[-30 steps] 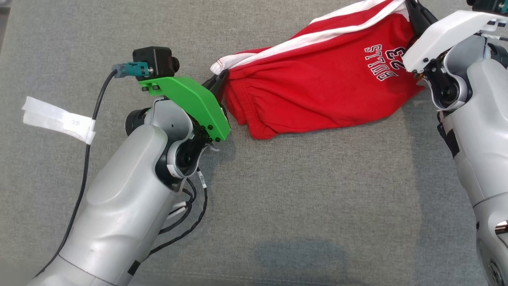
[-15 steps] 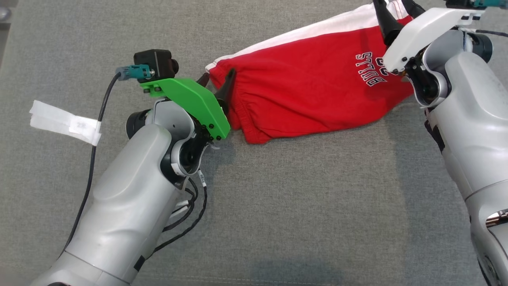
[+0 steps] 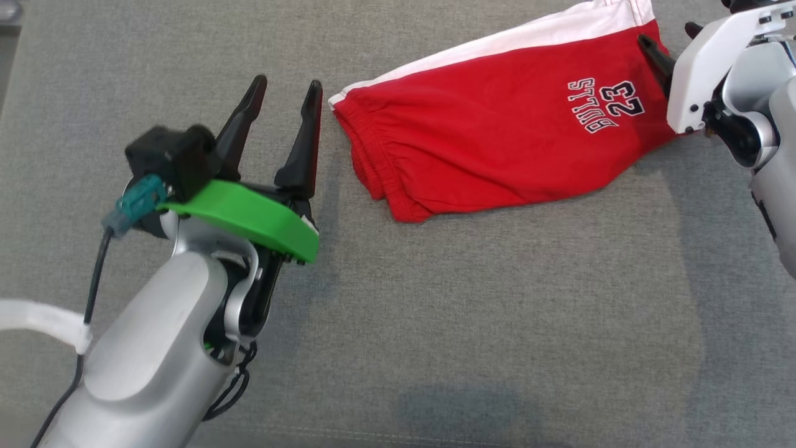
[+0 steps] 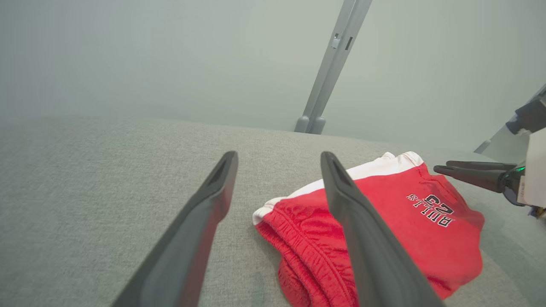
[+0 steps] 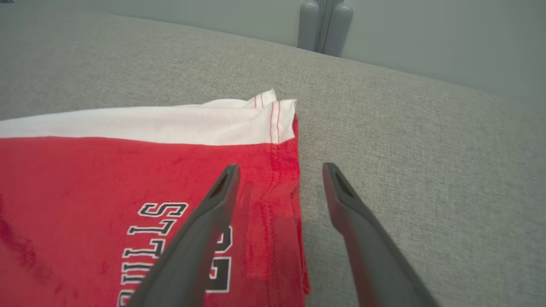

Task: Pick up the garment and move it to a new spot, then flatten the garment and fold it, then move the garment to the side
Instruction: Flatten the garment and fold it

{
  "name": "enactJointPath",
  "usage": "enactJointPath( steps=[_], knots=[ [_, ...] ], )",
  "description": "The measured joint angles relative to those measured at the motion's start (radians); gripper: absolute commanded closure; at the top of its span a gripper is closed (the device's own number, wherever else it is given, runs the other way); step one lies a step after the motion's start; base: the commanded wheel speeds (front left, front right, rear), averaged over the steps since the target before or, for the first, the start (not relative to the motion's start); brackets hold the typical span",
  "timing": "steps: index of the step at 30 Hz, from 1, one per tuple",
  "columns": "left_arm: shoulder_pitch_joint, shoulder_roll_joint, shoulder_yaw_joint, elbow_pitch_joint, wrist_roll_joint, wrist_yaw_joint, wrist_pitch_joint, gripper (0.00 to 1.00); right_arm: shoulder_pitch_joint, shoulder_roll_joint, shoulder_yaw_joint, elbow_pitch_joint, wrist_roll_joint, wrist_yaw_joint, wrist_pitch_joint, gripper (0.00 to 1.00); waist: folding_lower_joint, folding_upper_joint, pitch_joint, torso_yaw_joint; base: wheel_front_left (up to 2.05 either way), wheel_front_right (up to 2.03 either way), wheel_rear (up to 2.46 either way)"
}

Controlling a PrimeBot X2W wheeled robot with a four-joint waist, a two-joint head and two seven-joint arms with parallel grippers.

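Left hand [image 3: 288, 82] hovers spread and empty just beside the waistband end of the red garment [image 3: 497, 143], which lies doubled over on the grey table [image 3: 435, 323]. Right hand [image 3: 666, 34], also spread, hangs over the hem edge. Pinching one layer there could drag the fold apart.

Shorts [image 3: 497, 137], top corner off-frame

Soft, even light from overhead keeps the red garment [image 3: 497, 143] crisp and bright, faint shadows pool on the grey surface [image 3: 435, 323] just right of it and nearer the robot, and the black camera block [image 3: 177, 158] left of it is blurred.
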Motion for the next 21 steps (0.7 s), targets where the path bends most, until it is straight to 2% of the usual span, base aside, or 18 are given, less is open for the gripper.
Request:
enactJointPath(
  steps=[4, 13, 14, 15, 21],
  knots=[
    [0.074, 0.046, -0.008, -0.055, 0.048, 0.031, -0.057, 0.0, 0.019, -0.027, -0.024, 0.02, -0.048, 0.0, 0.025, 0.0, 0.0, 0.0, 0.019, 0.031, 0.0, 0.0, 0.0],
    [0.157, 0.049, -0.005, -0.076, 0.093, 0.021, -0.127, 0.0, 0.037, -0.005, -0.119, 0.087, -0.063, -0.002, 0.078, 0.0, 0.0, 0.0, 0.036, 0.101, 0.0, 0.0, 0.0],
    [0.162, 0.048, -0.005, -0.071, 0.098, 0.02, -0.128, 0.0, 0.037, 0.005, -0.132, 0.09, -0.043, -0.004, 0.084, 0.18, -0.0001, 0.0, 0.035, 0.106, 0.0, 0.0, 0.0],
    [0.17, 0.044, -0.005, -0.065, 0.101, 0.017, -0.129, 0.0, 0.038, 0.017, -0.141, 0.089, -0.022, -0.005, 0.092, 1.0, 0.0, 0.0, 0.033, 0.109, 0.0, 0.0, 0.0],
    [0.251, 0.039, 0.036, -0.034, 0.098, 0.003, -0.138, 0.0, 0.086, 0.102, -0.151, 0.026, 0.119, -0.003, 0.153, 1.0, 0.0, 0.0, 0.008, 0.094, 0.0, 0.0, 0.0]
  ],
)
